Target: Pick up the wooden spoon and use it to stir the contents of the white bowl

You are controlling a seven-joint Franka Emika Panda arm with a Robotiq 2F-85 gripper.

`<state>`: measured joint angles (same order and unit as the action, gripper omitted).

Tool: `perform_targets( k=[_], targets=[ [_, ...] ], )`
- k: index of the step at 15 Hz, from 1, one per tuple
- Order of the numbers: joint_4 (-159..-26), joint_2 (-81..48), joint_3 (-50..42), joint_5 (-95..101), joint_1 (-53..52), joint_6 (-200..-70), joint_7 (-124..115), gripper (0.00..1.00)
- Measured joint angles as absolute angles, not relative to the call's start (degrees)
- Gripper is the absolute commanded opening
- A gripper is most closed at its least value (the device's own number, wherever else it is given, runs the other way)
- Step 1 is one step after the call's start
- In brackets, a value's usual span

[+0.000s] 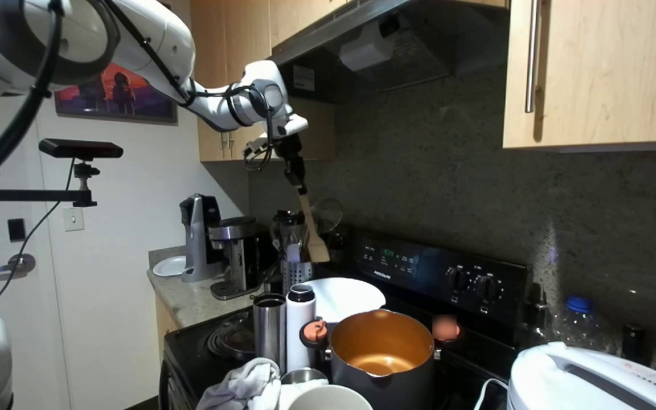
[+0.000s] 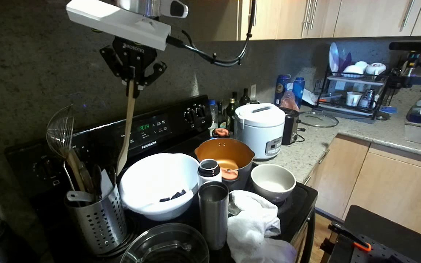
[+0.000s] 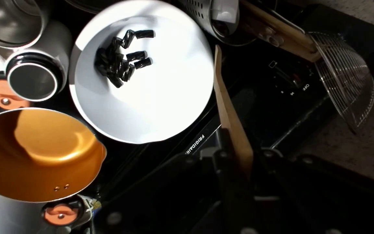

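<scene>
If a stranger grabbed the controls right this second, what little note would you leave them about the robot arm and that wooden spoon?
Gripper: closed on the handle of the wooden spoon, holding it in the air, broad end down.
White bowl: next to the orange-lined pot, with short dark pieces inside.
Done: the spoon is picked up; its broad end is outside the bowl.
Left: probably bring that end over the rim, lower it among the pieces and stir.
</scene>
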<state>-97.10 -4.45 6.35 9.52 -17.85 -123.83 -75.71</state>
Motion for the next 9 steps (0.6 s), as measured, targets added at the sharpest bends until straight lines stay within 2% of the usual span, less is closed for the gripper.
perform_targets(
  k=[9],
  targets=[
    [-102.72, 2.97, 8.01, 9.53, -15.33, -126.95, -75.71, 0.05]
  ],
)
